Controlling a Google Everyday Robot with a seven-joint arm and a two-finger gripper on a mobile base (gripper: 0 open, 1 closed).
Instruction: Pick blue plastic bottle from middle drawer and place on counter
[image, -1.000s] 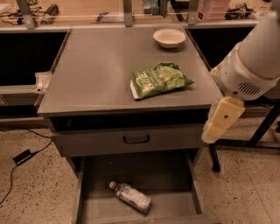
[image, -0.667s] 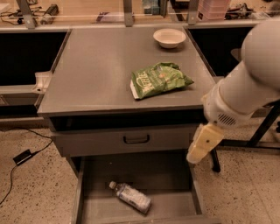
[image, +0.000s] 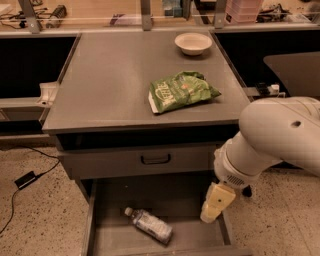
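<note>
The blue plastic bottle (image: 149, 225) lies on its side on the floor of the open middle drawer (image: 107, 240), white cap pointing to the upper left. My gripper (image: 216, 204) hangs from the white arm over the drawer's right side wall, right of the bottle and a little above it, apart from it. The grey counter (image: 110, 85) is above, with the closed drawer front and its black loop handle (image: 156, 159) below its edge.
A green crinkled snack bag (image: 180, 91) lies on the counter right of centre. A white bowl (image: 193, 43) sits at its far right corner. A black cable and adapter (image: 25, 179) lie on the speckled floor to the left.
The arm has swung down and to the left, bringing my gripper from beside the counter's right edge to just above the open drawer's right side. The bottle has not moved.
</note>
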